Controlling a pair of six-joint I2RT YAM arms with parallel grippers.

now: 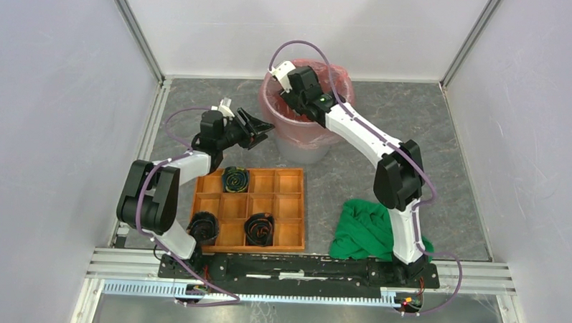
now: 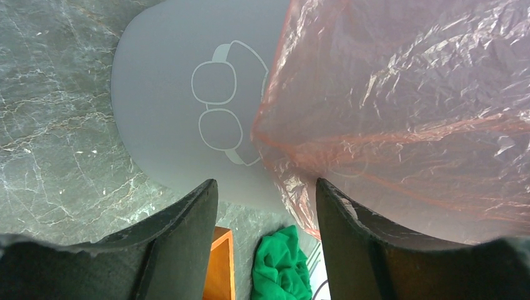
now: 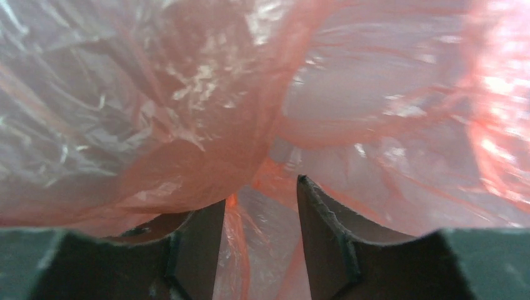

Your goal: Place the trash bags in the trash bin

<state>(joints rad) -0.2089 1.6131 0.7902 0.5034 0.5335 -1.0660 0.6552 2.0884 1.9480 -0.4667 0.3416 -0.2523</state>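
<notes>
The light grey trash bin (image 1: 306, 152) stands at the back centre of the table. The thin red trash bag (image 1: 341, 87) lines its mouth and hangs over the rim. My right gripper (image 1: 291, 98) reaches down into the bin's mouth. In the right wrist view it (image 3: 259, 195) is open, with wrinkled red film (image 3: 187, 125) all round it and a fold of film lying between the fingers. My left gripper (image 1: 261, 126) is open and empty, just left of the bin's wall. In the left wrist view it (image 2: 267, 194) faces the grey wall (image 2: 175, 125) and the bag's hanging edge (image 2: 406, 106).
An orange wooden compartment tray (image 1: 250, 208) with black coiled items lies in front of the bin. A green cloth (image 1: 367, 229) lies bunched by the right arm's base. Both show in the left wrist view, cloth (image 2: 281, 265) and tray (image 2: 220, 269). White walls enclose the table.
</notes>
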